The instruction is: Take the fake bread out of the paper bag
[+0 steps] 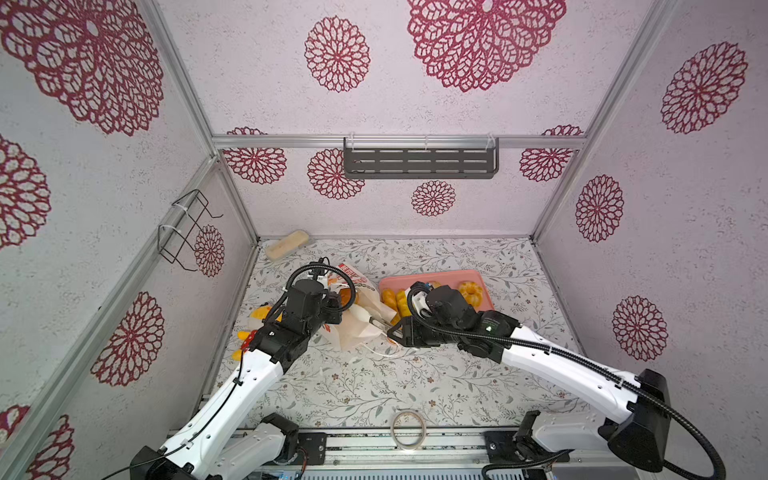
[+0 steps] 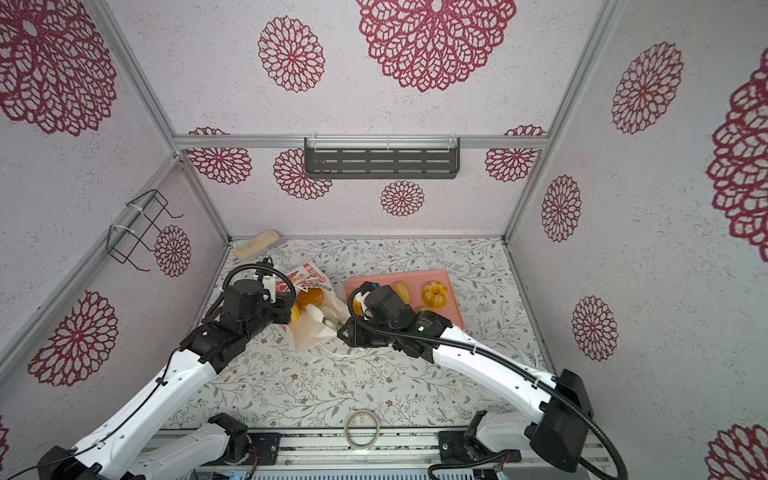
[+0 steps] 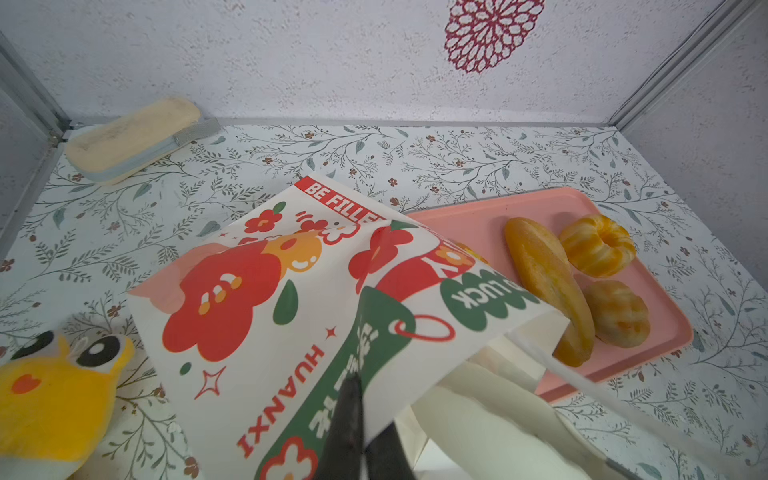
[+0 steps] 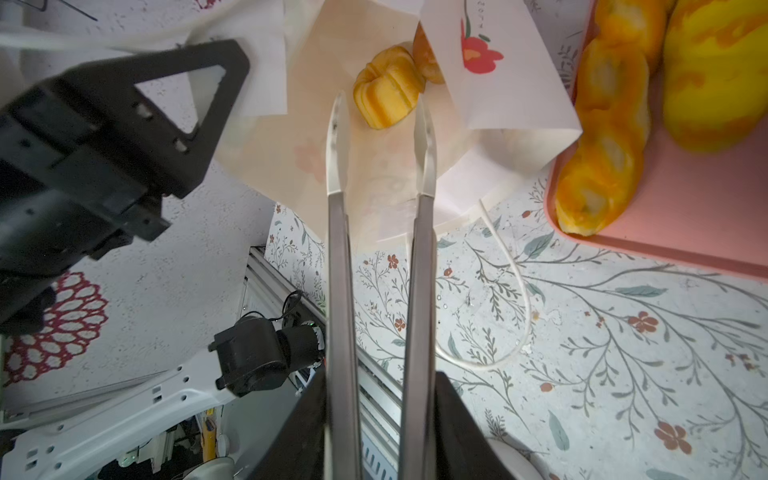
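While the right gripper point(image 4: 380, 415), lower centre, clamps steel tongs point(image 4: 338, 270), their parted tips straddle a glossy ridged golden toy bun point(image 4: 388, 97) inside the white paper bag point(image 4: 515, 95) the left gripper point(image 3: 362, 436) pinches; likely light, slick: squeeze its flanks.

paper bag point(image 3: 266, 332): matt paper, smooth, printed red and green
fake bread point(image 3: 548, 286): glossy, I'd say plastic
tongs point(image 4: 422, 291): brushed metal arms, pale plastic-looking tips
tray point(image 3: 469, 224): smooth pink plastic, matt
plush toy point(image 3: 50, 399): soft yellow cloth
walls point(image 1: 257, 91): rough and grainy from my seat
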You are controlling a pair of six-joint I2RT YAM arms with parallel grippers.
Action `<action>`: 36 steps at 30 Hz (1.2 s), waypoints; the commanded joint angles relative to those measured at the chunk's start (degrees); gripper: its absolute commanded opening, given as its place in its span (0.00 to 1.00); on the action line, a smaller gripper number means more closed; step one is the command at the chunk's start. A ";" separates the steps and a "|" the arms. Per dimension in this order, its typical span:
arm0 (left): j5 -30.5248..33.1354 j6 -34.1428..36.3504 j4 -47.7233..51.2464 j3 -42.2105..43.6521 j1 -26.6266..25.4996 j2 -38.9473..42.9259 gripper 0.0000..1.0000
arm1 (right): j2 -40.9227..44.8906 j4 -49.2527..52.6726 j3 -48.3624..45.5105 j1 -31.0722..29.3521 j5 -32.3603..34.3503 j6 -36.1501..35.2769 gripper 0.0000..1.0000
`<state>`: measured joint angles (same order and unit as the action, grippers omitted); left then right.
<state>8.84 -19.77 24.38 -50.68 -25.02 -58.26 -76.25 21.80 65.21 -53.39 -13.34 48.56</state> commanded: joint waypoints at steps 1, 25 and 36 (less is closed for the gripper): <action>-1.35 -0.36 -0.12 -1.36 -0.05 -0.21 0.00 | -3.70 -4.68 4.05 0.84 0.95 -1.36 0.39; -2.68 -0.62 -1.79 -0.56 -0.05 -1.00 0.00 | -21.21 -1.03 15.44 2.82 7.68 -4.48 0.47; -3.13 -1.06 -2.46 -0.56 -0.18 -1.61 0.00 | -28.34 -1.41 20.08 2.89 7.28 -4.46 0.46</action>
<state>7.49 -20.08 23.38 -50.65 -24.99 -59.92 -103.83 21.30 83.15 -50.87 -7.05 44.71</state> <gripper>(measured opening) 0.050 0.470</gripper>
